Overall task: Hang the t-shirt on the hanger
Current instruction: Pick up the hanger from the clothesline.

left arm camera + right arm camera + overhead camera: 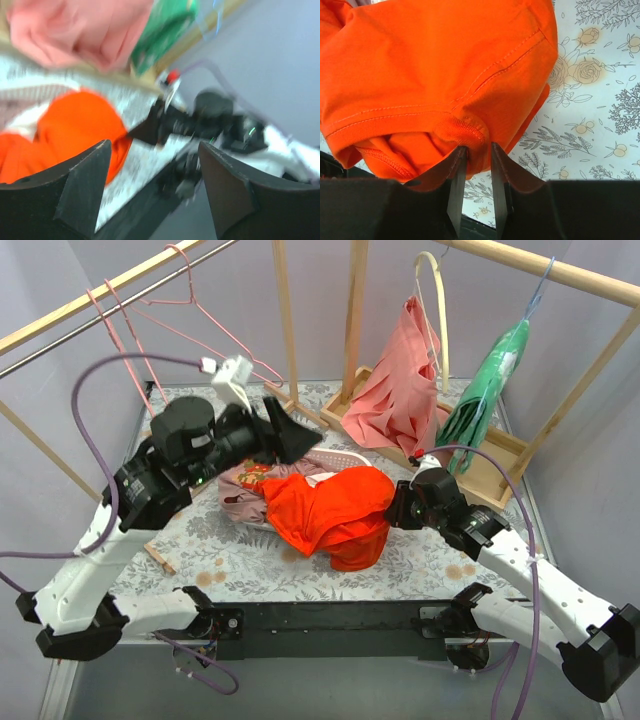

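The shirt (325,508) is heaped at the middle of the table (240,552), its long axis laid left to right, with one lobe sagged toward the near edge; which way the collar points cannot be told from above; the heap is draped half over the near rim of a white slotted basket (345,454), in which a crumpled mauve garment (240,498) is also held; the shirt's cloth is seen to be plain, soft and bright orange-red, with stitched hems and a ribbed edge; the right gripper (477,150) is clamped on a gathered fold at the shirt's right end; the left gripper (152,190) is held wide apart, nothing between its fingers, near the basket's rear left; the thin pink wire hangers (185,302) are hooked on a rail (60,342) at rear left, hooks up, triangles slanted down to the right; the table is covered in a floral print.
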Robot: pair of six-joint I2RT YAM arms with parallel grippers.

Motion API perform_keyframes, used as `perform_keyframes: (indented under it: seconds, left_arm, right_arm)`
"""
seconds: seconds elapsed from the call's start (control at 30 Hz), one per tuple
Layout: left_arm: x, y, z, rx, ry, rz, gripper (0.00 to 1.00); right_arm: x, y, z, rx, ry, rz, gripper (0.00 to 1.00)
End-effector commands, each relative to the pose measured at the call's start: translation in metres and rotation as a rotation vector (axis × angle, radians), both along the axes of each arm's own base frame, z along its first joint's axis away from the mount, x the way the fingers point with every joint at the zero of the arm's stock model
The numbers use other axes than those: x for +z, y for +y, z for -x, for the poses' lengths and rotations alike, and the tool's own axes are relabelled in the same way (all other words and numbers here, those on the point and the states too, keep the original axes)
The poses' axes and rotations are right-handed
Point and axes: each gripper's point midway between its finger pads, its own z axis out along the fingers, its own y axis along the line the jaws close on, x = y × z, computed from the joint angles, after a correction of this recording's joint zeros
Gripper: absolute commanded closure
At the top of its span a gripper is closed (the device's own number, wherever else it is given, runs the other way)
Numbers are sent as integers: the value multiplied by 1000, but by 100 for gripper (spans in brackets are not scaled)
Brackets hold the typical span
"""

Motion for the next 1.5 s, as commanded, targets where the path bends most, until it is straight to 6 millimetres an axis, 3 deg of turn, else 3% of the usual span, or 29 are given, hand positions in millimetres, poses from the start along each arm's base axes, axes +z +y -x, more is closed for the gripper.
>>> perform_keyframes:
  seconds: [0.0,0.03,0.07,0.1,0.13,0.17,0.2,0.23,0.27,0.3,0.37,0.43,0.5,0.53,0.57,0.77,0.87,0.93,1.13,1.2,1.23,1.27,1.33,1.37,1.47]
  left_arm:
    - [73,16,-65,323,-122,42,36]
    - [78,20,-80,403,-122,25,36]
    - [108,42,-84,512,-145,49,38]
    - [89,34,-113,611,-102,-16,39]
    - [98,56,-126,761,-129,-43,40]
    - [118,73,-124,833,-150,-26,41]
    - [111,69,-138,884,-147,-56,41]
    - [116,86,-141,977,-178,-77,42]
    - [129,90,-145,1019,-214,-35,42]
    - [116,91,-152,1059,-228,-97,42]
    - [125,111,-157,1185,-306,-184,40]
    - [118,117,-163,1235,-345,-362,40]
    - [131,132,-160,1372,-363,-352,39]
    - [116,131,-166,1397,-365,-431,38]
    - [133,142,-161,1444,-396,-422,38]
    - [105,141,-186,1498,-379,-547,37]
    - [91,151,-199,1532,-366,-592,36]
    - [89,162,-203,1560,-359,-599,36]
    - [71,165,-226,1565,-357,-599,36]
    - [64,164,-236,1539,-358,-624,37]
    - [61,161,-242,1542,-355,-551,37]
    - [47,155,-249,1480,-344,-628,37]
    - [47,153,-257,1441,-328,-563,39]
    - [32,153,-260,1414,-285,-551,42]
    - [15,159,-267,1357,-220,-494,46]
  right_arm:
    - [30,13,-12,25,-68,-46,66]
    - [29,14,-13,30,-63,-42,65]
    - [30,15,-13,35,-63,-42,65]
    - [29,16,-13,39,-58,-42,64]
    - [29,16,-14,41,-55,-40,64]
    - [29,18,-14,44,-52,-42,64]
    - [28,19,-13,48,-46,-43,64]
    - [29,19,-13,49,-46,-45,64]
    - [28,19,-13,52,-43,-46,64]
    - [28,19,-13,53,-42,-45,64]
    - [26,20,-12,61,-37,-39,64]
    - [23,20,-12,65,-33,-32,64]
    - [21,21,-11,73,-26,-31,64]
    - [19,21,-11,75,-21,-30,64]
    - [19,22,-10,77,-18,-30,64]
    - [12,24,-10,100,-9,-22,64]
    - [11,29,-5,136,7,-37,64]
    - [9,29,-5,143,9,-32,64]
    - [5,29,-2,161,16,-25,64]
    - [5,30,-2,165,17,-28,64]
    - [5,30,-2,168,17,-26,64]
    - [6,30,-2,170,15,-26,64]
    - [6,31,-1,174,16,-27,64]
    - [7,30,-1,172,14,-28,64]
    - [7,30,0,178,11,-27,63]
